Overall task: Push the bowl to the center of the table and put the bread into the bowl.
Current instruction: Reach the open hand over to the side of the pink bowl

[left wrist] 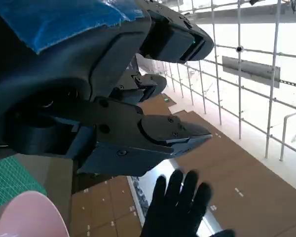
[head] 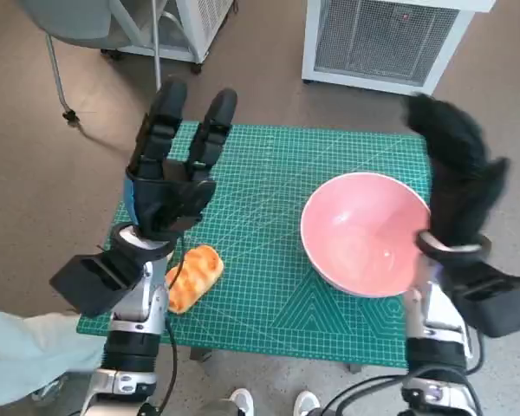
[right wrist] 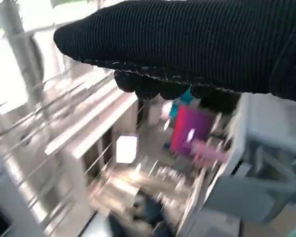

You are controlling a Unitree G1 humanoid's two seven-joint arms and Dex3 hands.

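left hand (head: 175,173): raised over the left part of the tabletop, fingers straight and spread apart, nothing in it; blue tape shows on its back in the left wrist view.
right hand (head: 451,169): gloved, lifted above the right edge of the tabletop, just beyond the bowl's right rim; blurred in the head view. The left wrist view shows it with fingers apart and empty. Not touching the bowl as far as I can tell.
bowl (head: 367,232): pink, upright, empty, on the right half of the tabletop, nearer the right edge than the middle; its rim also shows at a corner of the left wrist view.
bread (head: 192,276): golden-orange loaf lying on the mat near the front left corner of the tabletop, partly hidden by the left forearm; well apart from the bowl.
table (head: 269,165): covered by a green cutting mat with a white grid; bowl and bread both sit on it.
right wrist view: glove fills the upper part, the rest is motion blur, room only.
floor: brown, a white slatted unit (head: 381,39) past the far edge of the table, a chair leg (head: 59,82) at far left.
near edge: a pale sleeve (head: 26,355) at the front left, two white shoe tips (head: 273,403) below the table's front edge.
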